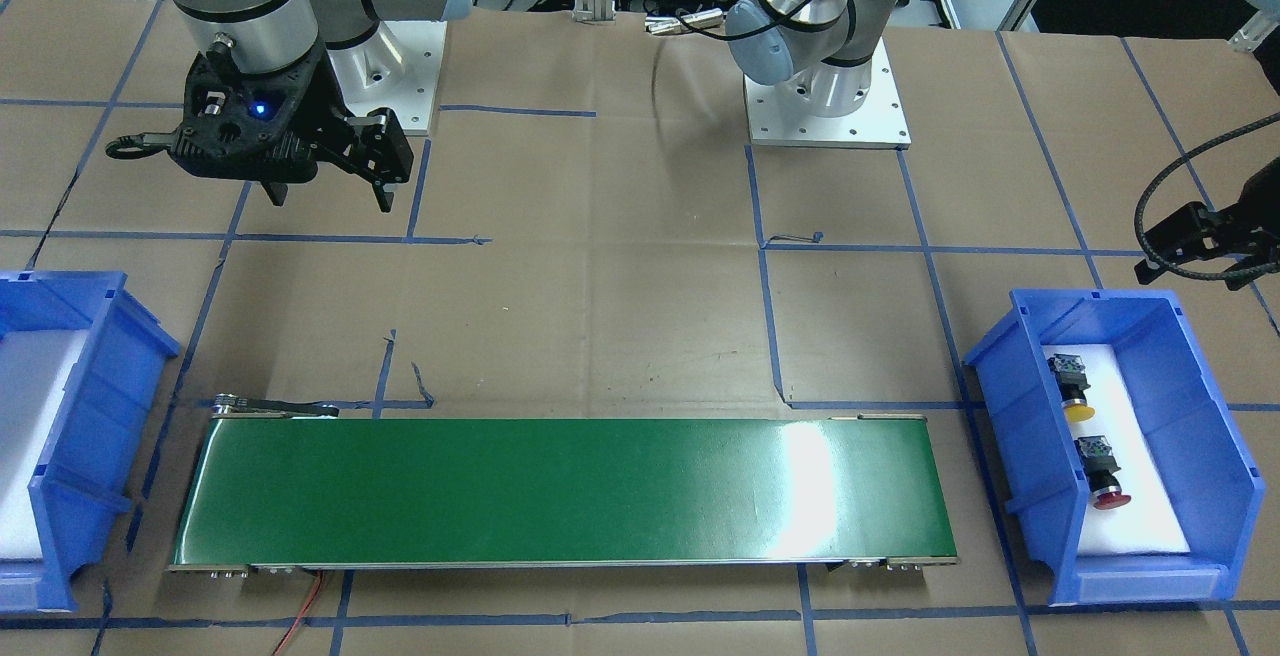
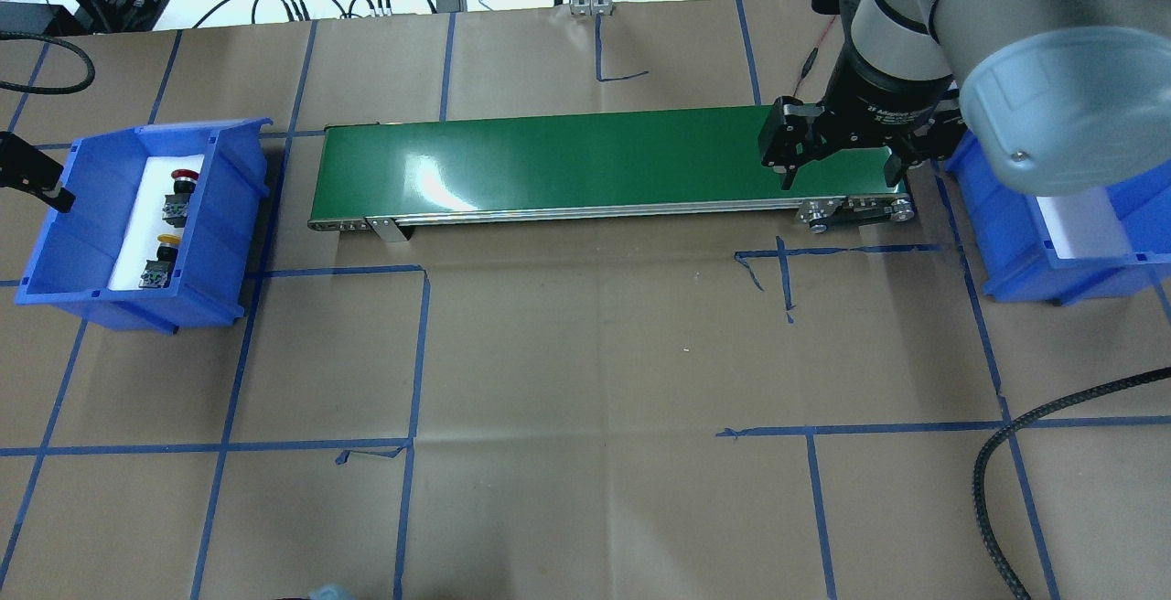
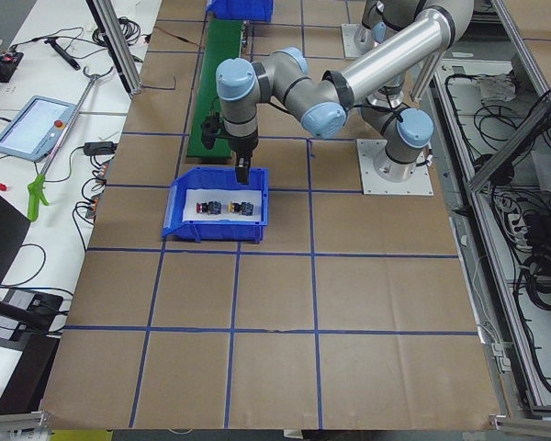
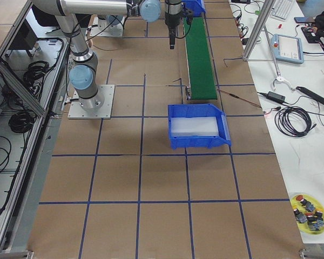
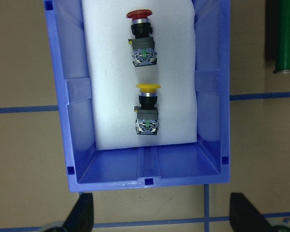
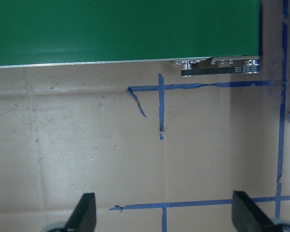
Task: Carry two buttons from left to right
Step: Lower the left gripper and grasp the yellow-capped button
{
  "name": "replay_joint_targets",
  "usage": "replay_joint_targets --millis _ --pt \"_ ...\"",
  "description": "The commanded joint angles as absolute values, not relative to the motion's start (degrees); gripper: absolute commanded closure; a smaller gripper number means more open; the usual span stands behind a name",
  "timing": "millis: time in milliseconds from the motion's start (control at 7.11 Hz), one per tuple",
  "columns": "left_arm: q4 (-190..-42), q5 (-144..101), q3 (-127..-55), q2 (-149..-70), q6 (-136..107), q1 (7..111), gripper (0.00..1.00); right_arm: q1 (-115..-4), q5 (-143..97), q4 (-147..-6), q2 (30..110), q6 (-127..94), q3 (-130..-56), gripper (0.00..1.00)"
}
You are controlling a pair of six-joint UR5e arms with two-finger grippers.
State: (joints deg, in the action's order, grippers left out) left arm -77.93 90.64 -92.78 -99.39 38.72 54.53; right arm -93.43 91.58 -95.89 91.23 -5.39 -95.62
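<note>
Two buttons lie on white foam in the blue bin (image 2: 55, 243) on my left: a red one (image 5: 141, 41) (image 2: 186, 176) (image 1: 1106, 483) and a yellow one (image 5: 148, 110) (image 2: 163, 251) (image 1: 1074, 390). Both rest on their sides, caps toward the table's far side. My left gripper (image 5: 163, 208) (image 3: 241, 171) hovers open above that bin's end, its fingers (image 5: 84, 212) wide apart and holding nothing. My right gripper (image 2: 842, 175) (image 1: 330, 198) (image 6: 163, 212) hangs open and empty above the table in front of the conveyor's right end.
A green conveyor belt (image 2: 595, 161) (image 1: 560, 491) runs between the two bins. A second blue bin (image 2: 1079, 252) (image 1: 100, 416) (image 4: 197, 127), lined with white foam, stands on the right. Blue tape lines cross the brown paper table (image 2: 595, 353). A braided black cable (image 2: 1006, 454) loops at front right.
</note>
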Motion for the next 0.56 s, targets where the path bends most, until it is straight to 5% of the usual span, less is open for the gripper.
replay_joint_targets --millis 0,422 --pt "-68.6 90.6 -98.9 -100.7 38.7 54.5 0.01 -93.4 91.6 -95.9 91.2 -5.4 -95.6 0.0" --pt "-63.1 90.1 -100.3 -104.9 38.7 54.7 0.01 -93.3 91.7 -96.0 91.2 -5.4 -95.5 0.0"
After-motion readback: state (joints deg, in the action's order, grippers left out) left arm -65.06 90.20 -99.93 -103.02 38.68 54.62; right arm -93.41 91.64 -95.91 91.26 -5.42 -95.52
